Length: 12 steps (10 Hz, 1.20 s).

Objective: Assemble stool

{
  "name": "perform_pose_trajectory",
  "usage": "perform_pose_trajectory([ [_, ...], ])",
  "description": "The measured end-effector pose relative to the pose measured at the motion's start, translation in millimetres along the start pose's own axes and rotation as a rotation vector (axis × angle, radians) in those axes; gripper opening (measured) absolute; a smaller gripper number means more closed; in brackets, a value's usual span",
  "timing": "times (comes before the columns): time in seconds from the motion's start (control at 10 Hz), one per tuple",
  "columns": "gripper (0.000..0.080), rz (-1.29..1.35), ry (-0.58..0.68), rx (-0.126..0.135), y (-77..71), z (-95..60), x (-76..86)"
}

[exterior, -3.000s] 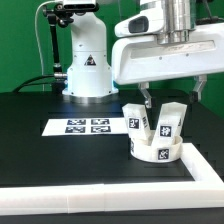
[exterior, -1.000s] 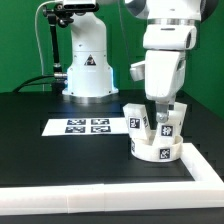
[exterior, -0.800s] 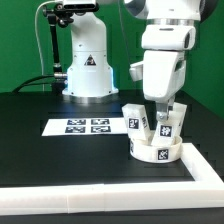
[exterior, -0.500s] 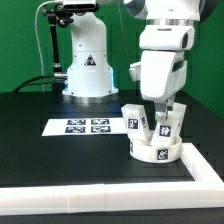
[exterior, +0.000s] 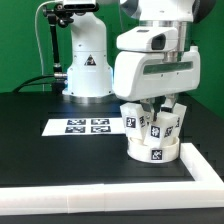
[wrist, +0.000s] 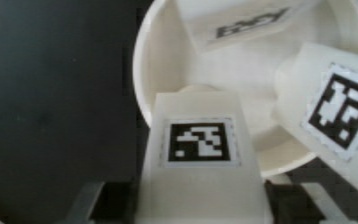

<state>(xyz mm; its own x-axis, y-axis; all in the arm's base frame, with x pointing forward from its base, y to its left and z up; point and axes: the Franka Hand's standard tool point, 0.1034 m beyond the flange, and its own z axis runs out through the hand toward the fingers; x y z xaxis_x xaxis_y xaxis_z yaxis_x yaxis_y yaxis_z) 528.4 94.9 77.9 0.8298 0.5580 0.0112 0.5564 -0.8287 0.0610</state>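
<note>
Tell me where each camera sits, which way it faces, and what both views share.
Exterior view: off the arm, looking across the black table at the marker board, the seat and the arm's base; the wrist and gripper show.
Wrist view: on the wrist, looking down past the jaws, shut on a leg, into the seat; only the fingertips show.
Shared: the seat, the gripped leg and a second leg.

Smooth white plastic seat (wrist: 194, 60) and leg (wrist: 201, 150); matt black table (exterior: 40, 160).
</note>
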Motion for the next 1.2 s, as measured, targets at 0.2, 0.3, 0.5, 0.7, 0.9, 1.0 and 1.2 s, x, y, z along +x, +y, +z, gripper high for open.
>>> perform_pose_trajectory([
  [0.2,0.0338,0.135,0.0,0.0,-0.1,0.0,0.0],
  [0.3,0.0338,0.214,0.0,0.0,0.0,0.0,0.0],
  [0.5,0.0338,0.381,0.006,0.01,1.5,-0.1,-0.3],
  [0.7,0.0338,0.555,0.018,0.015,1.2,-0.1,0.8],
  [0.9,0.0338,0.696,0.026,0.025,2.2,-0.1,1.2],
  [1.0,0.0338,0.746,0.026,0.027,2.5,0.0,1.0],
  [1.2,0.0338,0.888,0.023,0.03,4.0,0.3,-0.1],
])
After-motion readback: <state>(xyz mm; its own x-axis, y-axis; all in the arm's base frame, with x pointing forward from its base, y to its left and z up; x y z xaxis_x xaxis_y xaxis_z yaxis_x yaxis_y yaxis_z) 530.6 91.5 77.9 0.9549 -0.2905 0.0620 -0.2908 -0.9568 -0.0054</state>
